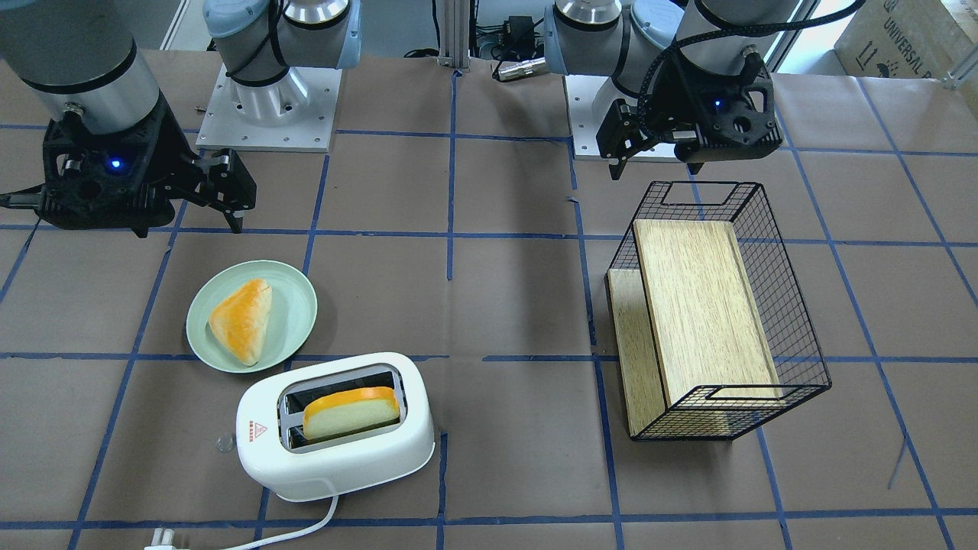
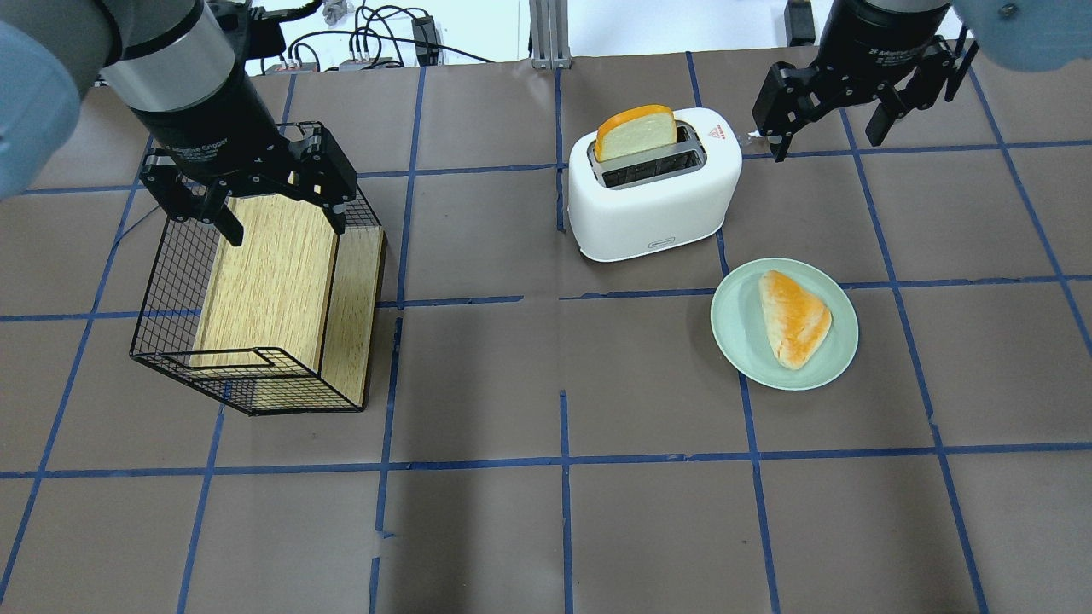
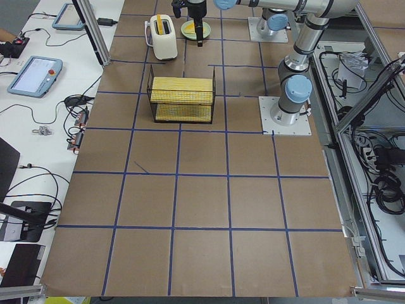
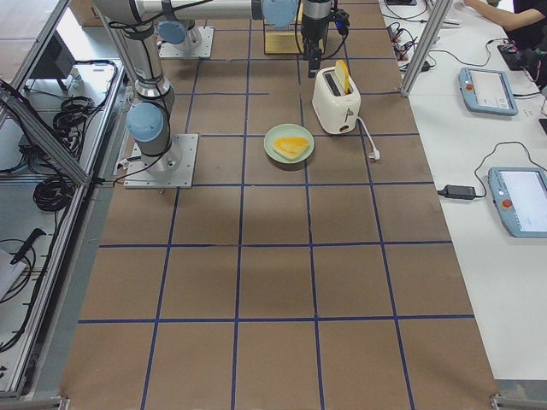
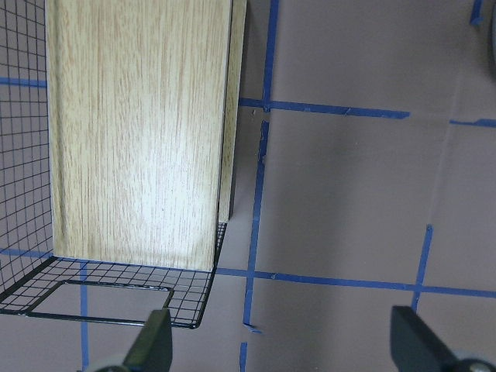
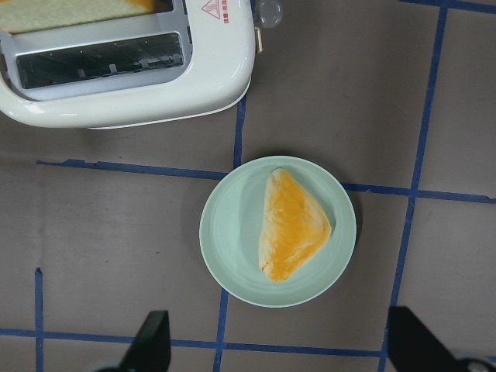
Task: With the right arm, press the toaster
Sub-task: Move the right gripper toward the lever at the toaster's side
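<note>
Brown table [image 2: 648,375], blue tape grid; white bench [image 4: 444,145] alongside. Toaster [image 2: 653,192] stands on operators' side, near green plate [image 2: 734,333]. Right gripper [image 2: 827,145] hovers nearby, jaws released. Left gripper [image 2: 287,228], released, above wire basket [image 2: 162,281].

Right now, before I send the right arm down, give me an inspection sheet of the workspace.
Surface: table covered in brown paper with a blue tape grid.
Job's things: white toaster upright, bread slice in one slot, other slot empty; lever knob free.
Clutter: green plate with pastry beside toaster; black wire basket holding wooden board.
Grippers: right gripper open, clear of toaster; left gripper open above basket.
Cables: toaster cord on table, plug loose; braided cable on left arm.
Surroundings: teach pendants beside table.
</note>
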Controlling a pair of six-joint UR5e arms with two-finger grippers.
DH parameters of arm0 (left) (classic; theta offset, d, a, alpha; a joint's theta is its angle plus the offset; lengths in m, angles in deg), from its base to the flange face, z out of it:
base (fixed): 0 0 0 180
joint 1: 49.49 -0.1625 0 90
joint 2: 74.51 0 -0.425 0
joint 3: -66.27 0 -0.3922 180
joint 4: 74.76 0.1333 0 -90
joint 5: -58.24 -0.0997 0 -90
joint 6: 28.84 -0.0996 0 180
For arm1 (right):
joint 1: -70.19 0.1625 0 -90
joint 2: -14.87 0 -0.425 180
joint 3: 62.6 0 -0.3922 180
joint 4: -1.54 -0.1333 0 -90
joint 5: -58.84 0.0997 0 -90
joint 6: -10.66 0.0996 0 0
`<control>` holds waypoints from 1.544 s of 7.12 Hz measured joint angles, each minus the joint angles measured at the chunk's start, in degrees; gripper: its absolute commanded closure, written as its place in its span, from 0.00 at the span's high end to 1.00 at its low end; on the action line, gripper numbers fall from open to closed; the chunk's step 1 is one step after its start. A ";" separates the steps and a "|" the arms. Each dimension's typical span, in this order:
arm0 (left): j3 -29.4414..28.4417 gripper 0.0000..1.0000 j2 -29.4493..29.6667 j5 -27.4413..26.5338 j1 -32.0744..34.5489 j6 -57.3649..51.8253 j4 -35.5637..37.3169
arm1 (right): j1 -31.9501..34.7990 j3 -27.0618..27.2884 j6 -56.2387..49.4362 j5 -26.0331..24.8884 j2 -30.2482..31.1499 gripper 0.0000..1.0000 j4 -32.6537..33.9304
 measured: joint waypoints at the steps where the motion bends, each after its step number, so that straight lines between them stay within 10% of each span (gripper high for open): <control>1: -0.01 1.00 0.00 0.00 0.00 0.00 -0.01 | 0.01 0.03 0.01 0.00 0.00 1.00 0.00; 4: -0.01 1.00 0.00 0.00 0.00 0.00 0.00 | 0.05 -0.09 0.36 0.04 -0.07 0.87 0.56; 5: 0.00 1.00 0.00 0.00 0.00 0.00 0.02 | -0.16 -0.14 -0.65 0.35 -0.45 0.25 2.31; 6: 0.00 1.00 0.00 0.00 0.00 0.00 0.02 | -0.99 -0.42 -3.08 1.58 -1.35 0.04 4.54; 11: 0.00 1.00 0.00 0.00 0.00 0.00 -0.01 | -11.08 -5.08 -16.08 21.90 -10.29 0.02 5.74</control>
